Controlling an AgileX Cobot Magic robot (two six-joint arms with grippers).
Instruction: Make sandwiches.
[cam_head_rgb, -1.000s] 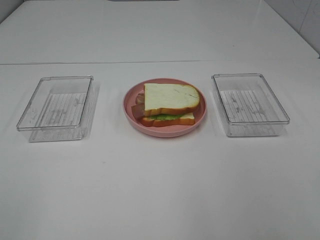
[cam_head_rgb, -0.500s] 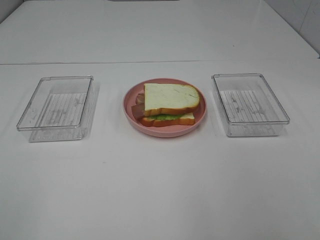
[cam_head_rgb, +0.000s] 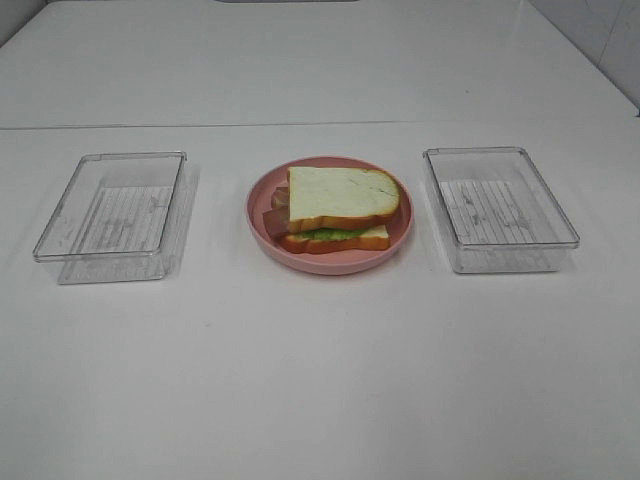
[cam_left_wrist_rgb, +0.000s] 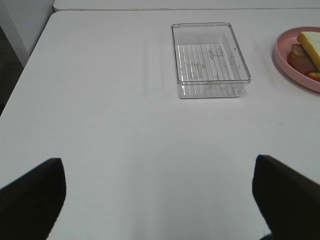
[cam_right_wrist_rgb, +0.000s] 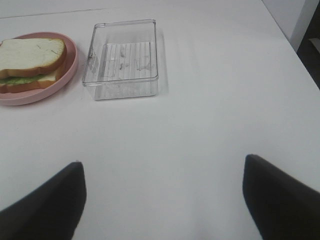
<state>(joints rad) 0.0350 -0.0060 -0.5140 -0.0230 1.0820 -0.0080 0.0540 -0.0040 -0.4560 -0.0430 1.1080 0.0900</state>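
Here, left claw (cam_left_wrist_rgb: 157, 200) wide (empty), right claw (cam_right_wrist_rgb: 162, 200) likewise

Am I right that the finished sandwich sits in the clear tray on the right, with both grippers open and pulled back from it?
Not quite: the sandwich sits on the pink plate between the two trays, as the exterior high view shows. The right tray holds nothing. Both the left gripper and the right gripper are indeed open and well back.

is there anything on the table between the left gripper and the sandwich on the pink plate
Nothing visible directly. The open left gripper faces bare white table; the clear plastic tray sits beside the line to the toy bread-and-lettuce sandwich on the pink round plate.
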